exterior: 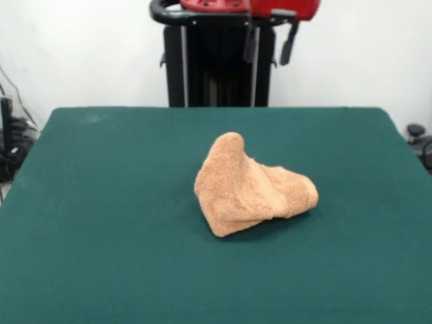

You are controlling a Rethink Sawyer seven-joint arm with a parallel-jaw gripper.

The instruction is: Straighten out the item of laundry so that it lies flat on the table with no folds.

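The light orange-tan terry towel [248, 190] lies crumpled in a heap near the middle of the dark green table [101, 202]. One part stands up in a peak at its far left, and folded layers bunch to the right. No tag or stripes show. My gripper [270, 44] hangs from the red arm at the picture's top, drawn back over the table's far edge in front of the pedestal, well above and behind the towel. Its two dark fingers [290, 44] are apart and hold nothing.
The black pedestal [219, 67] stands behind the table's far edge. Cables and dark equipment [10, 142] sit off the table's left side, and a dark object [418, 138] sits off its right side.
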